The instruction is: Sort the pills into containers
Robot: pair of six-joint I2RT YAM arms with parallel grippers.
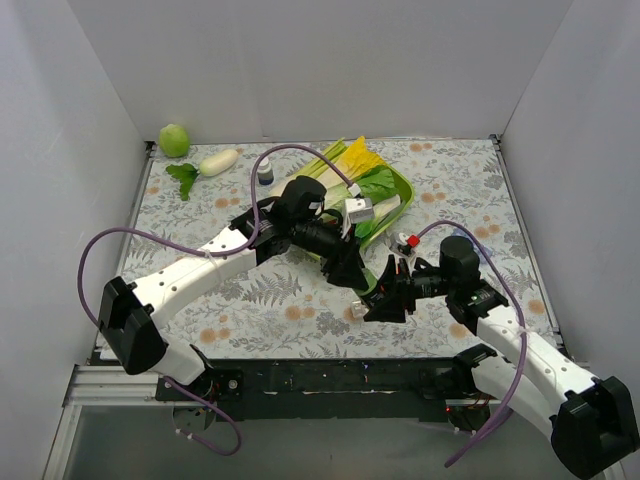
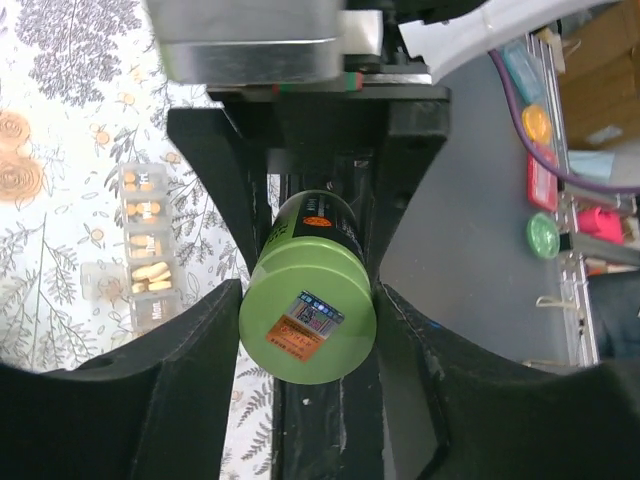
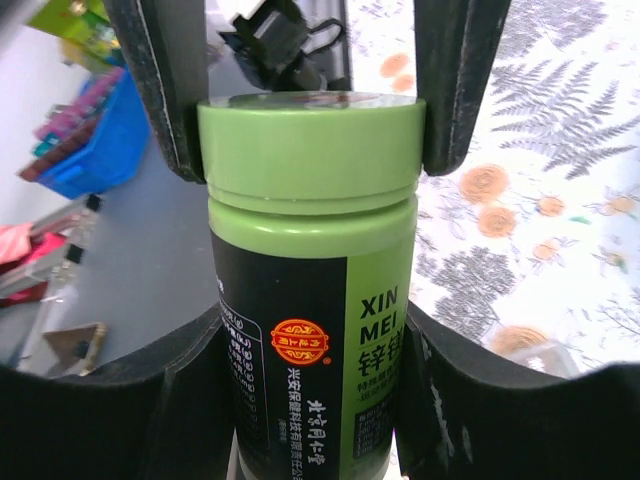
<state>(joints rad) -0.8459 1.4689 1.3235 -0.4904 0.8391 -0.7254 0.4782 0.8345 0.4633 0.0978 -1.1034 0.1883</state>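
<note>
A green pill bottle (image 1: 371, 285) with a black label hangs between both grippers above the table. My left gripper (image 1: 352, 268) is opening around its green cap (image 2: 308, 322). My right gripper (image 1: 386, 297) is shut on its body (image 3: 300, 330). In the right wrist view the cap (image 3: 310, 140) sits between the left fingers (image 3: 450, 80). The clear pill-organizer strip (image 2: 146, 240) lies on the table just below the bottle, with pale and orange pills in several compartments. It also shows in the top view (image 1: 358, 310). No loose pills show.
A green tray (image 1: 403, 187) of leafy vegetables lies behind the grippers. A small dark-capped bottle (image 1: 265, 172), a white radish (image 1: 218, 161) and a green ball (image 1: 174, 139) sit at the back left. A red-and-white camera sits on the right gripper.
</note>
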